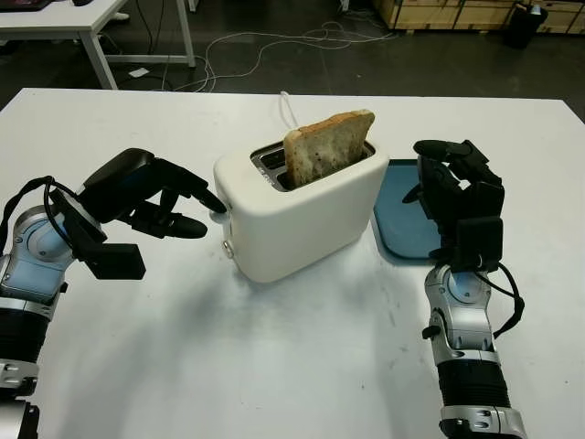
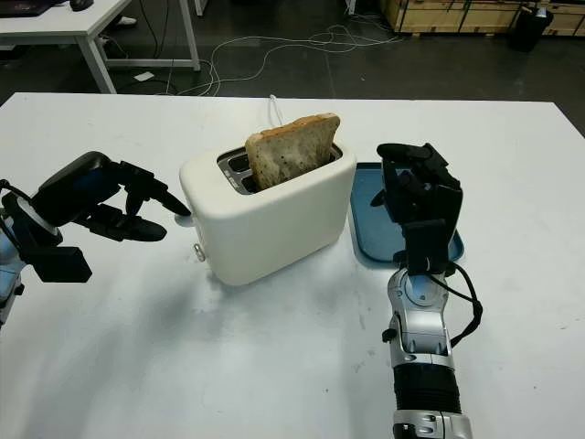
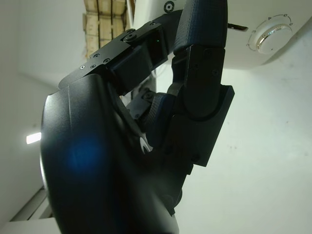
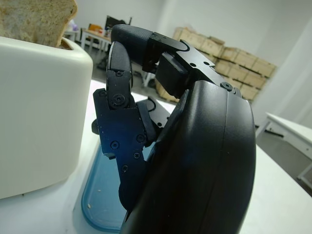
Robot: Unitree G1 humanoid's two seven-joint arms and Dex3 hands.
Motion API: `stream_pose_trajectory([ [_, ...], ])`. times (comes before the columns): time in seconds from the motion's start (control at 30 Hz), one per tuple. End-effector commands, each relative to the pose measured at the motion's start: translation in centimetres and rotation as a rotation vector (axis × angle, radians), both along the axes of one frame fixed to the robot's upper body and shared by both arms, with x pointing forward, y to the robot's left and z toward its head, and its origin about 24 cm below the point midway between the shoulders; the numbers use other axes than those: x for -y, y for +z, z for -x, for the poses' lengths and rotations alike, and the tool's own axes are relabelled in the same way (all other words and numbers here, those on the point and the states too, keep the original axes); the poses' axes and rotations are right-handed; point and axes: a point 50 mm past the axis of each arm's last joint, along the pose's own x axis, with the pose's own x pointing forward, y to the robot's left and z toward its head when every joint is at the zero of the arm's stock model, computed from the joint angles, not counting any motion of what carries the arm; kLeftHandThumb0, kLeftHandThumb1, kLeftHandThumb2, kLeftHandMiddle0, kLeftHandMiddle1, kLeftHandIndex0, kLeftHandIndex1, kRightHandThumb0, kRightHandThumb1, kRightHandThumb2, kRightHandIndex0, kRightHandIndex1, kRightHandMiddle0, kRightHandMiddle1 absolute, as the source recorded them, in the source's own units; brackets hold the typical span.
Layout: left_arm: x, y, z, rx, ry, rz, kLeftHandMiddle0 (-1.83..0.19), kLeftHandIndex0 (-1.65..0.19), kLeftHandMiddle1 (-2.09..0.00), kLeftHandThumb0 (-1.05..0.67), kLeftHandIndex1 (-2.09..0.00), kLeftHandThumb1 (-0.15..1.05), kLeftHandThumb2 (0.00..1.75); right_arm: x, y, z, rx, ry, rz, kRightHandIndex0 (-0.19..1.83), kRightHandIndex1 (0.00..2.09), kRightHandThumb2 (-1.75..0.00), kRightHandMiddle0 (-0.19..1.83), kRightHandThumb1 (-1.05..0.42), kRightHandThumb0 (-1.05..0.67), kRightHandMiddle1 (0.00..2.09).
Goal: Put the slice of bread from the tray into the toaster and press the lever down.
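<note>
A white toaster stands mid-table with a browned slice of bread upright in its slot, the top half sticking out. My left hand is at the toaster's left end, nearly closed, one fingertip against that end wall where the lever sits, above the round dial. My right hand is raised over the blue tray just right of the toaster, nearly closed and holding nothing.
A white cord runs off behind the toaster. Beyond the table's far edge are a dark floor with cables, another white table and cardboard boxes. Bare tabletop lies in front of the toaster.
</note>
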Motion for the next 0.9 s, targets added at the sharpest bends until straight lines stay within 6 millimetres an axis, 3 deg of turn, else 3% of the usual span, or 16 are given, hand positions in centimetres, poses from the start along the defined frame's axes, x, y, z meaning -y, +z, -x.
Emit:
stream_pose_trajectory([
  [0.0, 0.4, 0.0, -0.1, 0.005, -0.018, -0.013, -1.01, -1.14, -1.63, -0.92, -0.16, 0.92, 0.23, 0.0, 0.4, -0.1, 0.007, -0.004, 0.013, 1.06, 1.54, -0.24, 1.02, -0.92, -0.48, 1.01],
  [0.57, 0.2, -0.6, -0.1, -0.002, 0.002, -0.015, -1.03, -1.16, -1.63, -0.93, -0.14, 0.92, 0.22, -0.2, 0.8, 0.1, 0.029, 0.012, 0.001, 1.05, 1.54, -0.24, 1.01, -0.92, -0.46, 0.99],
  [0.67, 0.1, -1.9, 0.0, -0.058, 0.018, -0.013, -1.05, -1.19, -1.59, -0.95, -0.14, 0.92, 0.19, -0.2, 1.0, 0.5, 0.046, 0.014, 0.009, 1.04, 1.53, -0.25, 0.99, -0.92, -0.44, 0.99],
  [0.87, 0.4, -6.5, 1.0, -0.229, 0.042, 0.013, -1.12, -1.24, -1.45, -0.88, -0.07, 0.87, 0.1, -0.2, 1.6, 1.0, 0.083, 0.014, 0.035, 1.02, 1.53, -0.26, 0.96, -0.92, -0.43, 1.07],
])
